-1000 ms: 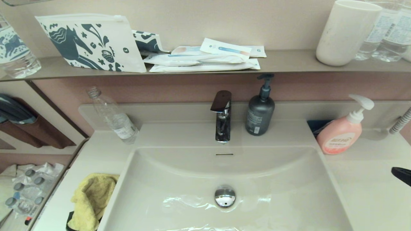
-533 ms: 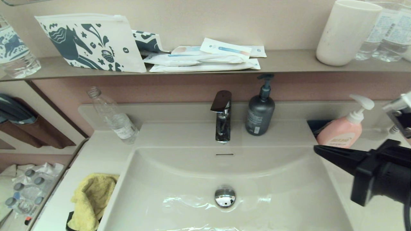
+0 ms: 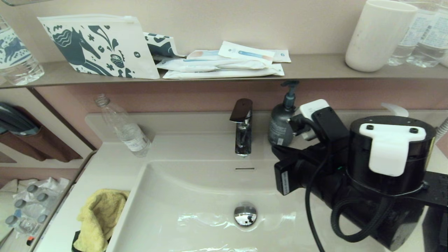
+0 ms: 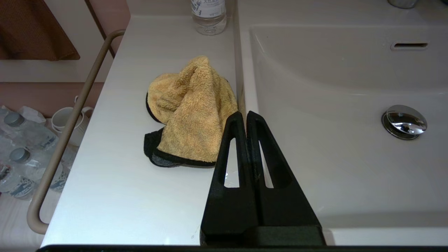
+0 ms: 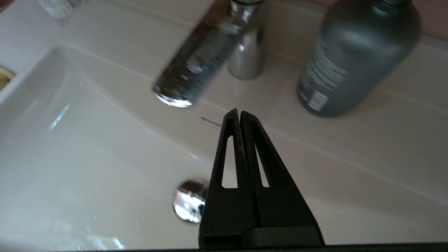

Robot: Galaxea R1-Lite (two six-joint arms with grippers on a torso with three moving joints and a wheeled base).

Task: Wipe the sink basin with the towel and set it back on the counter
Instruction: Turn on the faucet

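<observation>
The mustard-yellow towel (image 3: 99,217) lies crumpled on the counter (image 3: 101,164) just left of the sink basin (image 3: 196,196), close to the front edge. In the left wrist view the towel (image 4: 190,112) shows its black trim. My left gripper (image 4: 245,113) is shut and empty, hovering by the towel's edge over the basin rim; the head view does not show it. My right gripper (image 3: 276,151) is shut and empty above the basin's right side. In the right wrist view the gripper (image 5: 239,112) points at the basin's back wall (image 5: 87,157), below the faucet.
A dark faucet (image 3: 241,129) and a grey pump bottle (image 3: 282,122) stand behind the basin. A clear plastic bottle (image 3: 126,129) leans at the back left. The chrome drain plug (image 3: 245,214) sits mid-basin. A shelf (image 3: 315,68) above holds pouches and a cup. A rail (image 4: 70,122) runs along the counter's left edge.
My right arm has swept in from the right edge to over the basin's right side, hiding the pink soap bottle. The towel has not moved.
</observation>
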